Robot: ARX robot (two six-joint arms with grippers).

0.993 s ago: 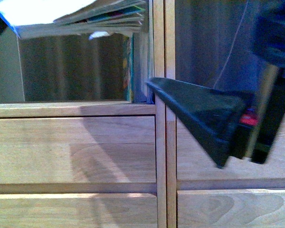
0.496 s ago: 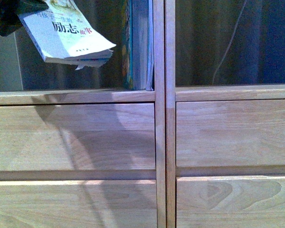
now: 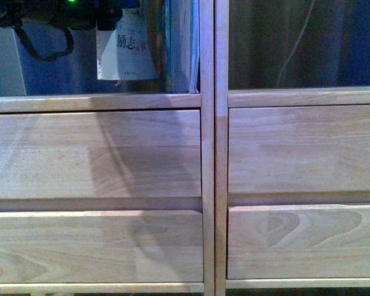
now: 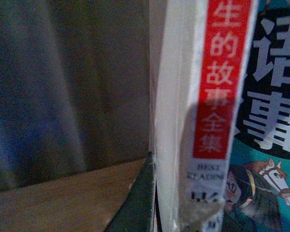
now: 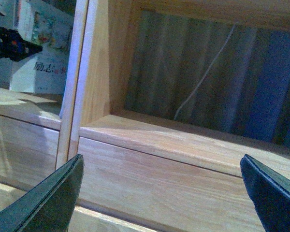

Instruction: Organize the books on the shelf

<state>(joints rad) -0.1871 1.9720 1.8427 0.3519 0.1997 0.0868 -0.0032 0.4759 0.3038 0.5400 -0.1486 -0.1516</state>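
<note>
Light-wood shelf (image 3: 209, 154) fills the view, four drawer fronts below. In its upper left compartment, teal books (image 3: 172, 43) stand upright against the divider. Just beside them hangs the white paperback (image 3: 126, 52), clear of the board, pinched by the left end effector (image 3: 108, 23). Right end effector (image 5: 160, 157) gapes wide, empty.

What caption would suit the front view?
A white paperback hangs beside standing books in the wooden shelf's left compartment.

The paperback (image 3: 128, 52) has black 励志 on its white cover. The red band on its spine (image 4: 221, 82) reads 生的故事全集 in white, with BEST READING below. The teal book (image 4: 273, 121) shows large 语 and 事.
</note>
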